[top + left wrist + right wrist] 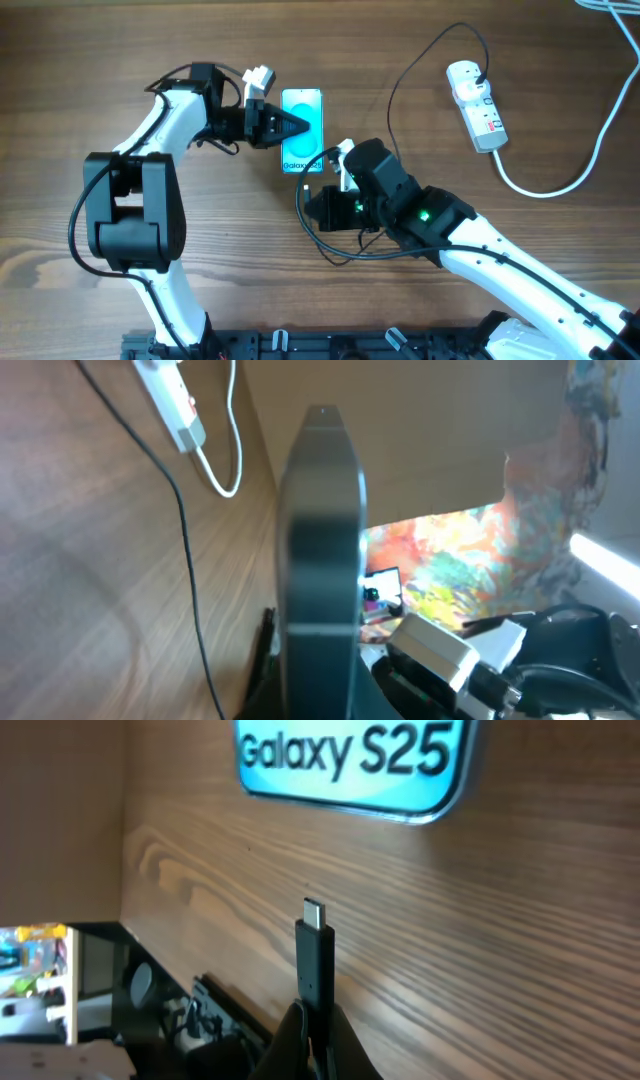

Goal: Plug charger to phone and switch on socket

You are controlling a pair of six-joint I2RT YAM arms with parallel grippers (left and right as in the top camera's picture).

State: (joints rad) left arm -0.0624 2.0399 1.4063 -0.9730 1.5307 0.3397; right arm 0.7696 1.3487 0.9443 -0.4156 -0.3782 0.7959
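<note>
The right gripper (312, 1038) is clenched on the charger (313, 958), its metal tip aimed at the phone (304, 155) but short of the lower edge, bare wood between. The left gripper (293, 127) lies over the phone's left side; whether it grips I cannot tell. The charger's cable loops back to the socket (477, 106), well off to the right

Robotics lab, wood-grain table (80, 50), two mounted robot arms (130, 210)

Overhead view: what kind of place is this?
Probably a robot lab bench: a left arm and right arm work over a wooden table with a phone, charger and power strip.
</note>
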